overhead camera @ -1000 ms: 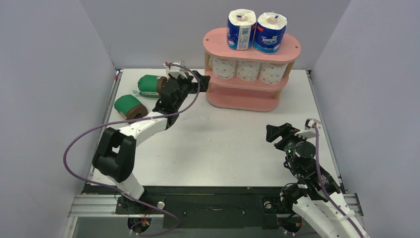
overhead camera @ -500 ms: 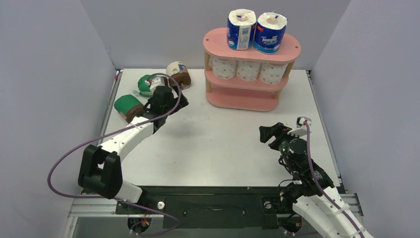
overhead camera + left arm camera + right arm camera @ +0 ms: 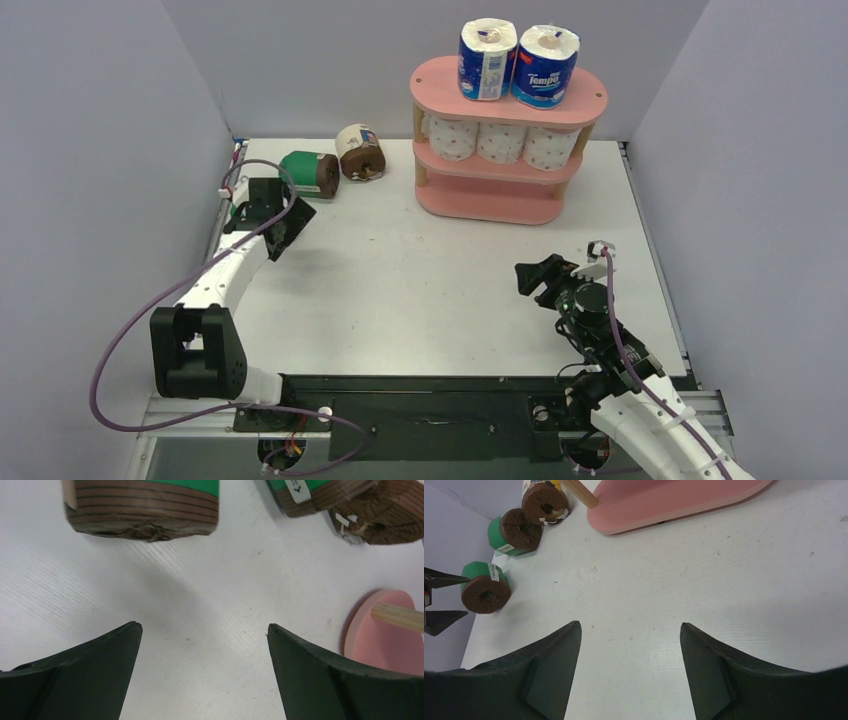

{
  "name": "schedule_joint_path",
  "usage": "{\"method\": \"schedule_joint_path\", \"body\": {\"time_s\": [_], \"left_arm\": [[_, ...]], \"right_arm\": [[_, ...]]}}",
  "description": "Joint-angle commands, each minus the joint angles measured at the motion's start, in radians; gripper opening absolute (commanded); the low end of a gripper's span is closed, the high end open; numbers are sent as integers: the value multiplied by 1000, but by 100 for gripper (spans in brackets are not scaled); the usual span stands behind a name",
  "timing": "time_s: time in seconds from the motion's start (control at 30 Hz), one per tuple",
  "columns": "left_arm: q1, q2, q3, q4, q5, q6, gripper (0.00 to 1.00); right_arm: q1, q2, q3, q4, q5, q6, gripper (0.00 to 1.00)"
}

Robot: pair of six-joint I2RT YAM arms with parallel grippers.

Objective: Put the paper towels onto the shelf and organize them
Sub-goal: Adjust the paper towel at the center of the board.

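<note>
Near left edge, left pincer [image 3: 202, 627] retreated, empty

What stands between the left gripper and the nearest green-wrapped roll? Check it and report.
Nothing visible. The open left gripper faces the green-wrapped roll with only bare table between its fingertips and the roll. The second green roll and the cream-wrapped roll lie off to one side, out of that path.

Lab cell, plain grey partition walls [image 3: 100, 150]
</note>
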Motion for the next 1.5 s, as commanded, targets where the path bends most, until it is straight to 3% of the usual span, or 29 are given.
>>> {"method": "schedule_joint_path", "body": {"time_s": [0.0, 0.13, 0.23, 0.37, 0.53, 0.87, 1.03, 1.2, 1.47], "left_arm": [[76, -41, 92, -142, -128, -13, 97], [214, -73, 24, -74, -17, -66, 97], [291, -89, -50, 78, 105, -126, 97], [319, -123, -200, 307, 185, -205, 97], [327, -145, -274, 503, 181, -251, 97], [436, -123, -217, 525, 146, -252, 97], [437, -15, -172, 501, 123, -249, 97], [425, 109, -128, 521, 194, -252, 97], [347, 172, -119, 553, 268, -242, 97]], "right_arm": [[7, -13, -15, 62, -19, 9, 68], [7, -19, -41, 87, -35, 14, 68], [7, -21, -53, 98, -55, 21, 68], [7, -29, -59, 90, -65, 12, 67], [7, -53, -57, 67, -62, 1, 67], [6, -86, -71, 41, -41, -15, 67], [6, -67, -62, 51, -43, -24, 67], [6, -59, -55, 45, -34, -29, 67], [6, -33, -65, 68, -44, -16, 67]]}}
